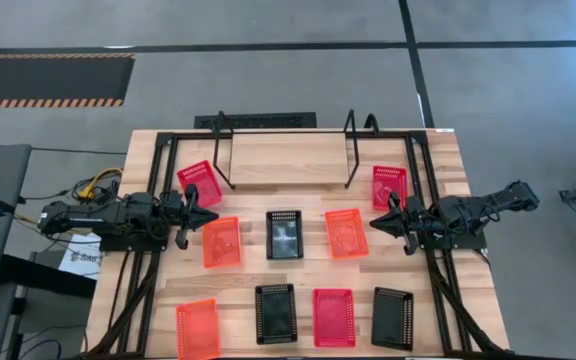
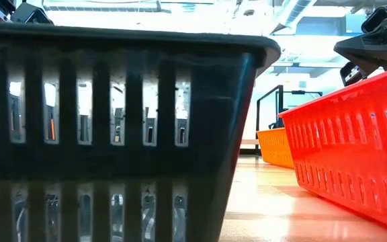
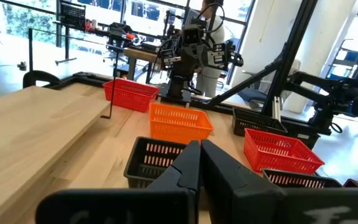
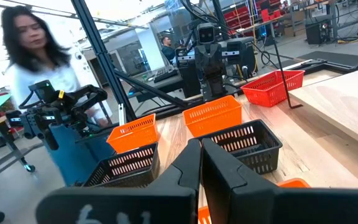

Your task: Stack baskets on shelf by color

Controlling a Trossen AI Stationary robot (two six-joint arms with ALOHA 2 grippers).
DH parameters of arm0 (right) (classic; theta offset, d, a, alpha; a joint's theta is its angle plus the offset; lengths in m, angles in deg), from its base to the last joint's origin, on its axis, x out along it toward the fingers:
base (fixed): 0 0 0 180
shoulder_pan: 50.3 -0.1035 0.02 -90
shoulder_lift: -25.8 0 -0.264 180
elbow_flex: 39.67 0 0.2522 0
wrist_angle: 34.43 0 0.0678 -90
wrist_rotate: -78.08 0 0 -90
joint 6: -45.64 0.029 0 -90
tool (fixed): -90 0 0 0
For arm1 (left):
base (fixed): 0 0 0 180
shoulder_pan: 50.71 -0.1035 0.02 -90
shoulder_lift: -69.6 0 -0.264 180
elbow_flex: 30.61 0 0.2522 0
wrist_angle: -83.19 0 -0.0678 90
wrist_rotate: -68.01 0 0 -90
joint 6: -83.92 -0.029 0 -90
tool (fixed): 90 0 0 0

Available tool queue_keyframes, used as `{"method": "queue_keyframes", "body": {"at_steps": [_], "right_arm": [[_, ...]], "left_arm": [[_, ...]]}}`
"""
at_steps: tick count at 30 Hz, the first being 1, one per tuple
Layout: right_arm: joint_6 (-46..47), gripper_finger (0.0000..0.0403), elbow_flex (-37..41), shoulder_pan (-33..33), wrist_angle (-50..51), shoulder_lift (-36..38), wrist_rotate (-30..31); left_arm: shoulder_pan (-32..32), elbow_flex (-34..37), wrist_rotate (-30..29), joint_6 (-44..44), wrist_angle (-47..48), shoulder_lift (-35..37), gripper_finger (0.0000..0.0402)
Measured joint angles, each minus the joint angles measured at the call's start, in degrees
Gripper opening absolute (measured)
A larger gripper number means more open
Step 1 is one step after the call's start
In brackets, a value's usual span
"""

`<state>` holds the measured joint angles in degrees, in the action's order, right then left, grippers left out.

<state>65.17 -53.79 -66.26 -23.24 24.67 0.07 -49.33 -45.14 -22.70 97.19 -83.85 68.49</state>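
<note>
Nine mesh baskets lie on the wooden table. In the middle row sit an orange basket (image 1: 221, 241), a black basket (image 1: 284, 234) and an orange basket (image 1: 346, 232). Near the front stand an orange (image 1: 197, 328), a black (image 1: 275, 313), a red-pink (image 1: 334, 317) and a black basket (image 1: 392, 317). Two red-pink baskets (image 1: 199, 183) (image 1: 389, 186) flank the black wire shelf (image 1: 283, 150), which holds nothing. My left gripper (image 1: 203, 215) (image 3: 201, 158) hovers shut between the left red-pink and orange baskets. My right gripper (image 1: 383, 220) (image 4: 201, 158) hovers shut beside the right red-pink basket.
A black rail frame (image 1: 158, 200) borders the table on both sides. In the right wrist view a person (image 4: 30, 56) stands beyond the table's near-left side. The low view is filled by the front black basket (image 2: 113, 134) and red-pink basket (image 2: 355, 154).
</note>
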Motion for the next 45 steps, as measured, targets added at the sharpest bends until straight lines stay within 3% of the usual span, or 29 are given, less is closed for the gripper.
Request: {"method": "queue_keyframes", "body": {"at_steps": [36,39,45], "right_arm": [[-0.01,0.0038,-0.01,0.0,0.0,0.0,0.01],[-0.02,0.0038,-0.02,0.0,-0.01,0.0,0.0],[-0.02,0.0038,0.0,0.01,-0.03,0.01,0.02]], "left_arm": [[-0.01,0.01,-1.22,0.02,-0.19,0.0,0.0],[-0.01,0.01,-2.11,3.2,-0.35,-0.01,0.0],[-0.01,0.0,-2.47,19.93,-0.42,-0.01,0.0]]}}
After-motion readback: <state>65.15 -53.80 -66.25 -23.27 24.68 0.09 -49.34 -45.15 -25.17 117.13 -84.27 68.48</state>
